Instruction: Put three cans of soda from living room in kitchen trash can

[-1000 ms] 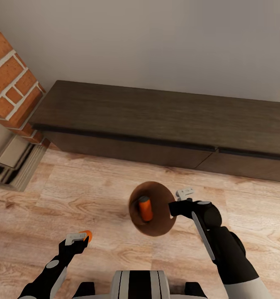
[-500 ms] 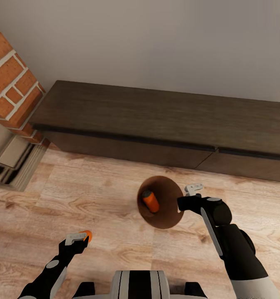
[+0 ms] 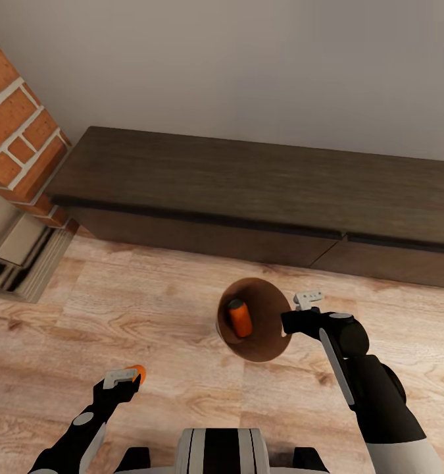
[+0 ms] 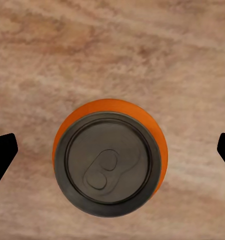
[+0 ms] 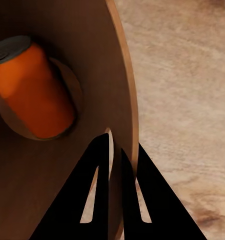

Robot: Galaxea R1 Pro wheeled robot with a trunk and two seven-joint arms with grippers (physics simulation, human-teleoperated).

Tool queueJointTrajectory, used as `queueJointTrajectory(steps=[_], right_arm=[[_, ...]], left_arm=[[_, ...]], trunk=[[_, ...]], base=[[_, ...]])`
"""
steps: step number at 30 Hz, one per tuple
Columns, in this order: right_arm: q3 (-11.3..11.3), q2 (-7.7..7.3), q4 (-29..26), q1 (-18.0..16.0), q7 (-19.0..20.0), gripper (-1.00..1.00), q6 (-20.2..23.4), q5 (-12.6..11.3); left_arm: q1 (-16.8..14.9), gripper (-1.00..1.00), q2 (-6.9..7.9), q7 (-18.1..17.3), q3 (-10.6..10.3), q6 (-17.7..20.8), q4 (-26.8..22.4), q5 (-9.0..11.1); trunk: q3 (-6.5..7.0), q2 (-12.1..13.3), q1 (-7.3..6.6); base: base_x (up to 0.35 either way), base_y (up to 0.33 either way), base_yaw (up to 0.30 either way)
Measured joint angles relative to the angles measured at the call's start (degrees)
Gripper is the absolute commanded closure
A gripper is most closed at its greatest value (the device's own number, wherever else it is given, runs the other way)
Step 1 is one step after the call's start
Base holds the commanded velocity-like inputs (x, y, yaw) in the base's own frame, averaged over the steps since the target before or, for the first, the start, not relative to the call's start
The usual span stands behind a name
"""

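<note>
Since a second ago the right gripper (image 3: pixel 303 307) has carried the trash can (image 3: pixel 271 342) a little to the right and slightly farther from the robot, and the orange can (image 3: pixel 240 318) lying inside it has tilted over; over the last half second almost nothing has shifted. That gripper is clenched on the bin's thin wall (image 5: pixel 123 125), one finger inside and one outside. The left gripper (image 3: pixel 125 377) hangs spread wide above a second orange can (image 4: pixel 110 162), which stands upright on the wood floor (image 3: pixel 116 316) between the fingertips, untouched.

To do this well, I would keep the bin level so its can stays put, then lower the left gripper straight down, centred, before closing.

No brand, label or writing can be read on either can.
</note>
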Motion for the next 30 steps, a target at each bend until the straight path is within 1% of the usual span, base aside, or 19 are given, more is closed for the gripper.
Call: queueJointTrajectory(steps=[3, 6, 11, 14, 17, 20, 22, 24, 26, 28, 30], right_arm=[[0.0, 0.00, 0.0, 0.0, 0.0, 1.00, -0.1, 0.3], [0.0, 0.00, 0.0, 0.0, 0.0, 1.00, 0.0, 0.1], [0.0, 0.00, 0.0, 0.0, 0.0, 1.00, 0.0, 0.2], [0.0, 0.00, 0.0, 0.0, 0.0, 1.00, 0.0, 0.0], [0.0, 0.00, 0.0, 0.0, -0.1, 1.00, -0.1, 0.4], [0.0, 0.00, 0.0, 0.0, 0.0, 1.00, 0.0, -0.1], [0.0, 0.00, 0.0, 0.0, 0.0, 1.00, 0.0, 0.0], [0.0, 0.00, 0.0, 0.0, -0.1, 1.00, -0.1, 0.5], [0.0, 0.00, 0.0, 0.0, 0.0, 1.00, -0.1, 0.3], [0.1, 0.00, 0.0, 0.0, -0.3, 1.00, 0.0, -0.3], [0.1, 0.00, 0.0, 0.1, -0.3, 1.00, 0.0, -0.1]], left_arm=[[0.0, -1.00, 0.00, 0.0, 0.0, 0.0, 0.0, 0.0], [0.0, -1.00, 0.00, 0.0, 0.0, 0.0, 0.0, 0.0], [0.0, -1.00, 0.00, 0.0, 0.0, 0.0, 0.0, 0.0], [0.0, -1.00, 0.00, 0.0, 0.0, 0.0, 0.0, 0.0], [0.0, -1.00, 0.00, 0.0, 0.0, 0.0, 0.0, 0.0], [0.0, -1.00, 0.00, 0.0, 0.0, 0.0, 0.0, 0.0], [0.0, -1.00, 0.00, 0.0, 0.0, 0.0, 0.0, 0.0], [0.0, -1.00, 0.00, 0.0, -0.1, 0.0, 0.0, 0.0], [0.0, -1.00, 0.00, 0.0, -0.1, 0.0, 0.0, 0.0], [0.0, -1.00, 0.00, 0.0, -0.1, 0.0, 0.0, 0.0], [0.0, -1.00, 0.00, 0.0, -0.1, 0.0, 0.0, 0.0]], trunk=[[0.00, 0.0, 0.00], [-0.53, -1.2, 0.66], [-0.54, -1.2, 0.66], [-1.07, -2.4, 1.32], [-1.08, -2.4, 1.32], [-1.61, -3.6, 1.97], [-1.97, -4.4, 2.41], [-1.97, -4.4, 2.42], [-1.97, -4.4, 2.42], [-2.33, -5.2, 2.85], [-2.52, -5.6, 3.08]], base=[[0.000, 0.000, 0.000], [0.000, 0.000, 0.000], [0.000, 0.000, 0.000], [0.000, 0.000, 0.000], [0.000, 0.000, 0.000], [0.000, 0.000, 0.000], [0.000, 0.000, 0.000], [0.000, 0.000, 0.000], [0.000, 0.000, 0.000], [0.000, 0.000, 0.000], [0.000, 0.000, 0.000]])
